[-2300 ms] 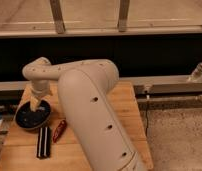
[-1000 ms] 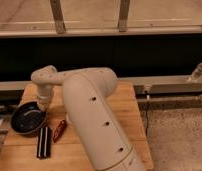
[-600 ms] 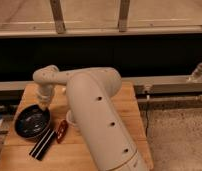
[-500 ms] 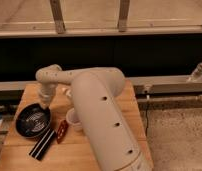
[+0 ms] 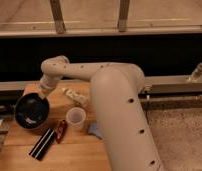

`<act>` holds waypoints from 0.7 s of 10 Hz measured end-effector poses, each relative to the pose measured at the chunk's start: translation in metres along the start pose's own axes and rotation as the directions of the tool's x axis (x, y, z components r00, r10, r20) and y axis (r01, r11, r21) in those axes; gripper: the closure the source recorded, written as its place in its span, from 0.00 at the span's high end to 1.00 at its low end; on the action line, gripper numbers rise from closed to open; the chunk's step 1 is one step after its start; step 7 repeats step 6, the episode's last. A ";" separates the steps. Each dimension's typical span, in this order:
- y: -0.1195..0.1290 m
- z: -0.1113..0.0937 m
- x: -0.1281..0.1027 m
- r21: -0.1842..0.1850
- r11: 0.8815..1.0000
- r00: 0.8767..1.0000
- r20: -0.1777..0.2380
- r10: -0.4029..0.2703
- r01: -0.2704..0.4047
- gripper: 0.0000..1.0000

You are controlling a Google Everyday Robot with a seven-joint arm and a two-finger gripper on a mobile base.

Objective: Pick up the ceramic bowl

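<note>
Swinging clear of the table's middle, the arm now uncovers a plastic cup [image 5: 76, 118] that it hid before. The ceramic bowl [image 5: 32, 110] sits tilted near the wooden table's [image 5: 74, 155] left edge, its upper right rim touching the gripper [image 5: 44, 91], which appears clamped on that rim, so any lift goes straight upward.

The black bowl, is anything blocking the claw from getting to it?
Nothing visible is. The claw is already at the far rim of the ceramic bowl. The plastic cup, the red item and the black bar all lie off to the side.
</note>
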 end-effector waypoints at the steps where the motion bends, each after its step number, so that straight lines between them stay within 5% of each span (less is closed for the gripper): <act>1: 0.000 -0.015 -0.006 0.018 1.000 1.000 0.026 -0.008 0.007 0.00; 3: 0.000 -0.050 -0.018 0.058 0.998 0.995 0.097 -0.034 0.029 0.00; 7: 0.003 -0.049 -0.019 0.056 0.998 0.994 0.098 -0.039 0.033 0.00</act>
